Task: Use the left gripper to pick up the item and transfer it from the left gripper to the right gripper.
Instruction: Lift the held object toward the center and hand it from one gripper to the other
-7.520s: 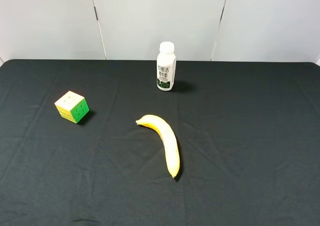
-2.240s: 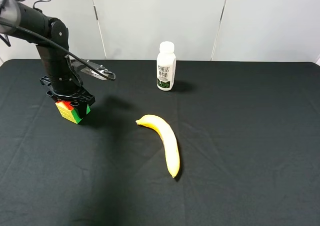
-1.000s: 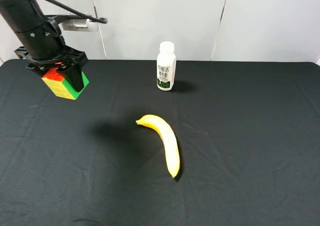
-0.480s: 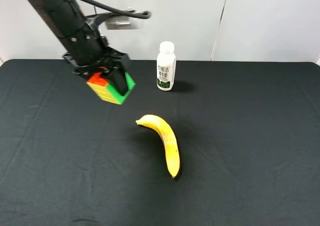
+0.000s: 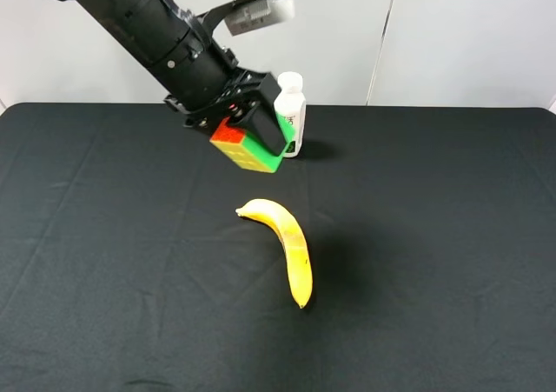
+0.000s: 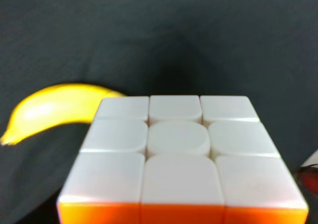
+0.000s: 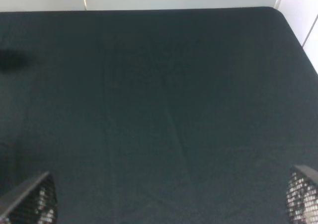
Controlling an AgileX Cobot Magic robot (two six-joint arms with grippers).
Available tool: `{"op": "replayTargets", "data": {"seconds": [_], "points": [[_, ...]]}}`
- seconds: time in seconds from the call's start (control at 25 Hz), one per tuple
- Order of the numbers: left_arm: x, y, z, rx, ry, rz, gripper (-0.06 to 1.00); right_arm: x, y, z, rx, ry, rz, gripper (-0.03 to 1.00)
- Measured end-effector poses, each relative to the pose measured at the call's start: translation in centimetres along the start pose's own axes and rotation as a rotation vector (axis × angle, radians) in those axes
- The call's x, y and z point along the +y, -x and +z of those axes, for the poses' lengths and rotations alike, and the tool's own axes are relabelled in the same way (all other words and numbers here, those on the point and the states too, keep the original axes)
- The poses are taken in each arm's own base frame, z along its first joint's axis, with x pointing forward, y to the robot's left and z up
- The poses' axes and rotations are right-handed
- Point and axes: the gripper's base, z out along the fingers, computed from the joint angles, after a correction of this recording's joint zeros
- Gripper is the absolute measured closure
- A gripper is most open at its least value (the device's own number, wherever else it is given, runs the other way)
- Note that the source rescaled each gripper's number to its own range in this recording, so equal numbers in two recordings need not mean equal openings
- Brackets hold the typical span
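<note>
My left gripper [image 5: 254, 131] is shut on the puzzle cube [image 5: 242, 149] and holds it in the air over the table's middle back, just in front of the white bottle. The cube shows red, yellow and green faces in the high view. In the left wrist view the cube [image 6: 178, 143] fills the lower middle of the frame with its pale face and an orange edge. My right gripper [image 7: 166, 200] shows only in the right wrist view. It is open and empty above bare black cloth, with its fingertips [image 7: 31, 200] wide apart. The right arm is out of the high view.
A white bottle [image 5: 292, 112] stands upright at the back centre, partly behind the left gripper. A yellow banana [image 5: 285, 245] lies in the middle of the black cloth table [image 5: 434, 235]; it also shows in the left wrist view [image 6: 54, 107]. White wall panels stand behind.
The left arm came in, shut on the cube at the left, lifted it and has carried it rightward to the middle back, near the bottle. Banana and bottle have not moved.
</note>
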Motion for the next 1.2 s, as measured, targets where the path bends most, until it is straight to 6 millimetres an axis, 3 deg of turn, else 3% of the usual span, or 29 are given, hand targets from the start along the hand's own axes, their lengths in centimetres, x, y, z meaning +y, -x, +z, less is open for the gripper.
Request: {"op": "replayTargets", "data": {"seconds": [0.44,1.04,1.2], "points": [[-1.0,1.4,-0.2,-0.151,-0.118,-0.088,0.94,0.0,0.0,0.0,-0.001,0.0,0.0,-0.03],[-1.6,0.4,-0.2,-0.037,-0.183,-0.058,0.94,0.2,0.0,0.0,-0.001,0.017,-0.02,-0.03],[-1.7,0.4,-0.2,-0.035,-0.184,-0.057,0.94,0.7,0.9,-0.1,0.026,0.08,-0.046,-0.03]]}}
